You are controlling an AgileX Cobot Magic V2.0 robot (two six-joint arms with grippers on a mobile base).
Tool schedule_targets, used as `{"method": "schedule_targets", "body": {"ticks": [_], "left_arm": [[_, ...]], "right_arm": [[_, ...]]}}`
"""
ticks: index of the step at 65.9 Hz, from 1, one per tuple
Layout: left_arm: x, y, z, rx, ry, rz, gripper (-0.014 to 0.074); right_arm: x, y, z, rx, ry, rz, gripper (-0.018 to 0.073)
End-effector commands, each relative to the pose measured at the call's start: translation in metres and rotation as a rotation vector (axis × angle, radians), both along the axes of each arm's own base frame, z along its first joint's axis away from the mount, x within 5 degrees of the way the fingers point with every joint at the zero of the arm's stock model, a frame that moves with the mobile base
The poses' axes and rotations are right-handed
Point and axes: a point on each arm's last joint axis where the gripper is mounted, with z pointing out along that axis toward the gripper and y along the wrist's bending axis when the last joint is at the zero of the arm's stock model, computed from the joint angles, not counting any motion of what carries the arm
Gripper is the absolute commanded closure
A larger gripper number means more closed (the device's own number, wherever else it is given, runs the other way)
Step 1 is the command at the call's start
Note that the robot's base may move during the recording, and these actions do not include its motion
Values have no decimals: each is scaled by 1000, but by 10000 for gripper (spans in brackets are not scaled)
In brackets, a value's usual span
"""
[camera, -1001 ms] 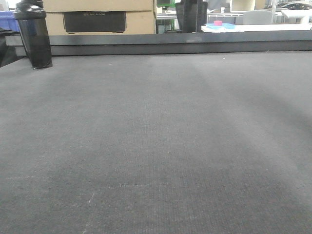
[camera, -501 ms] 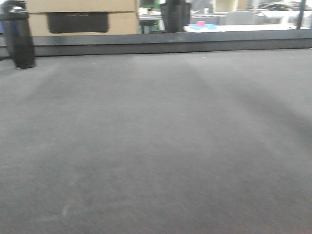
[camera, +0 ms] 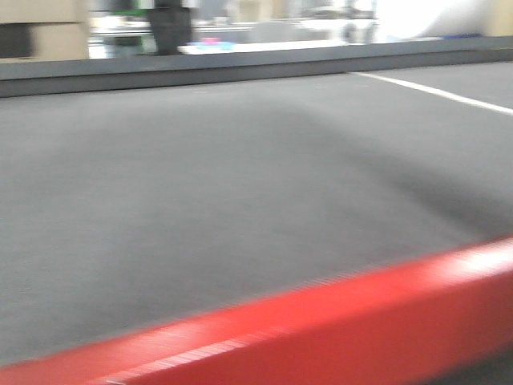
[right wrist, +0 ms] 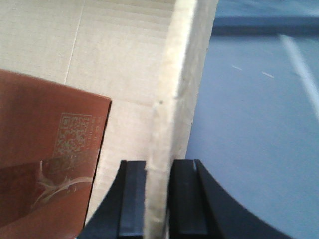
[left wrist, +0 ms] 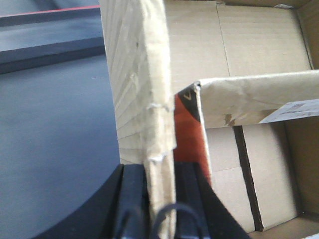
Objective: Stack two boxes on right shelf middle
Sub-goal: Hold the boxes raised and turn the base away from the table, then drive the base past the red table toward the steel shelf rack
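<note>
Left hand (left wrist: 160,174) and right hand (right wrist: 158,169), each tight around a box wall (left wrist: 139,74)

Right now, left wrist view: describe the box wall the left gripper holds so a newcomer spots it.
Right of the grey table is the open brown box. Its wall rises edge-on from between the fingers of the left gripper. Unlike the carton inside, it's plain, with no orange side or white label.

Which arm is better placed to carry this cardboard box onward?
Neither alone, I'd say. The left claw is shut on one wall of the cardboard box, the right claw on seemingly the opposite wall, so lifting needs both.
</note>
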Motion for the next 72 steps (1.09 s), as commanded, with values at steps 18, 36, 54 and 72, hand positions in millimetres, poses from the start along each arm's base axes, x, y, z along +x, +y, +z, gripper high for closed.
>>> {"method": "schedule_targets", "body": {"ticks": [18,36,54,72], "left_arm": [[-5,2,13,-29,-89,-3,708],[-5,2,13,-29,-89,-3,708],[-5,2,13,-29,-89,-3,708],[-5,2,13,-29,-89,-3,708]], "right_arm": [[-1,-4,8,-4,-61,-16,715],[-1,-4,8,-4,-61,-16,715],[-1,-4,8,-4,-61,-16,715],[-1,-4,8,-4,-61,-16,715]]}}
